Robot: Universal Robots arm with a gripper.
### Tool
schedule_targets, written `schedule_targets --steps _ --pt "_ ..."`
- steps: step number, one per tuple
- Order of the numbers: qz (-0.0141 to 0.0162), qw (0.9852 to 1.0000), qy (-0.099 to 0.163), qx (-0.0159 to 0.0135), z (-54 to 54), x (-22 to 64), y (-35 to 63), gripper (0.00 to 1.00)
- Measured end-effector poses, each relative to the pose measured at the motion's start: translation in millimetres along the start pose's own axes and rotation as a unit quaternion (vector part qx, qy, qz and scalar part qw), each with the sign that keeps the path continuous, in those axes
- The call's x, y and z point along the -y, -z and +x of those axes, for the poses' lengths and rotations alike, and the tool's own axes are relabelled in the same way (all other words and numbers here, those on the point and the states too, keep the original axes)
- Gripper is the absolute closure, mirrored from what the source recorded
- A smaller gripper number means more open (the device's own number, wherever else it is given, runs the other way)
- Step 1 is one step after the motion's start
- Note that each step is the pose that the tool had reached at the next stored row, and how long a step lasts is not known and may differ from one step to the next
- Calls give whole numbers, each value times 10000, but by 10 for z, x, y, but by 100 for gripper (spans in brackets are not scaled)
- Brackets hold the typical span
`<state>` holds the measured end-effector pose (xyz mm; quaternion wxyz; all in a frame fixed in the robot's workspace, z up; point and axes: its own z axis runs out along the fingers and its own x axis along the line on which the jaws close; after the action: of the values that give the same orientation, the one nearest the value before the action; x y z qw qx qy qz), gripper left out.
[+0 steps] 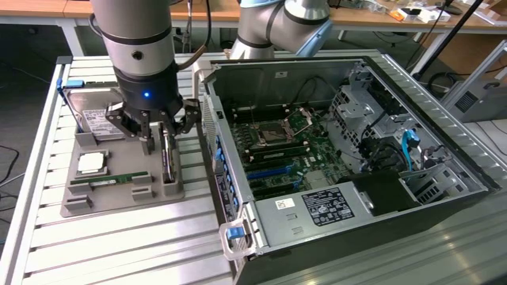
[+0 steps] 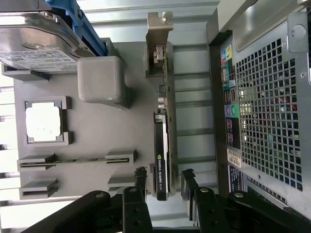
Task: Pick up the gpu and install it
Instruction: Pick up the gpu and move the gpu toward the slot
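The fingers (image 2: 188, 182) stood apart, one on each side of the gpu's (image 2: 163, 145) near end, with no contact I could make out. The gpu stood on edge in its slot along the three o'clock side of the grey tray (image 1: 119, 199) in the exterior view, not yet lifted. I judged this to be the pick-up step, with the grasp lined up but not closed. A sound grip would call for the fingers to meet the card's flat faces squarely, without tipping it in the slot.

Room was tight. The computer case (image 1: 428, 107) rose just beside the card at three o'clock, and a raised tray block (image 2: 102, 80) sat near its other face. The hard drive (image 1: 91, 119) lay at ten o'clock and the memory stick (image 1: 111, 178) at eight o'clock, both apart from the card. Straight up looked open.
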<state>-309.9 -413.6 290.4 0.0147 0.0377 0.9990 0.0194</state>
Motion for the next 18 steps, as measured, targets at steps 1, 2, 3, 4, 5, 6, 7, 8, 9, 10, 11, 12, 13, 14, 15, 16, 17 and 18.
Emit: schedule_targets --steps 1,2,3,4,5,6,7,8,9,10,11,12,13,14,15,16,17,18 --pt "0 10000 0 0 0 0 -4 58" --pt "0 10000 0 0 0 0 -8 58" --pt "0 10000 0 -1 0 0 -10 58" --pt "0 10000 0 0 1 0 -14 58" --pt "0 10000 0 0 1 1 -17 58" --pt "0 10000 0 0 1 1 -21 58" --pt "0 10000 0 0 1 1 -25 58" --pt "0 10000 0 0 1 1 -28 58" --pt "0 10000 0 0 1 1 -31 58" --pt "0 10000 0 0 1 1 -35 58" --pt "0 10000 0 0 1 2 -38 58" --pt "0 10000 0 0 1 2 -41 58" --pt "0 10000 0 -1 1 2 -45 58" --pt "0 10000 0 0 1 2 -48 58" --pt "0 10000 0 0 1 2 -51 58" --pt "0 10000 0 0 2 2 -54 58" --pt "0 10000 0 0 2 2 -57 58" --pt "0 10000 0 0 2 2 -60 58"
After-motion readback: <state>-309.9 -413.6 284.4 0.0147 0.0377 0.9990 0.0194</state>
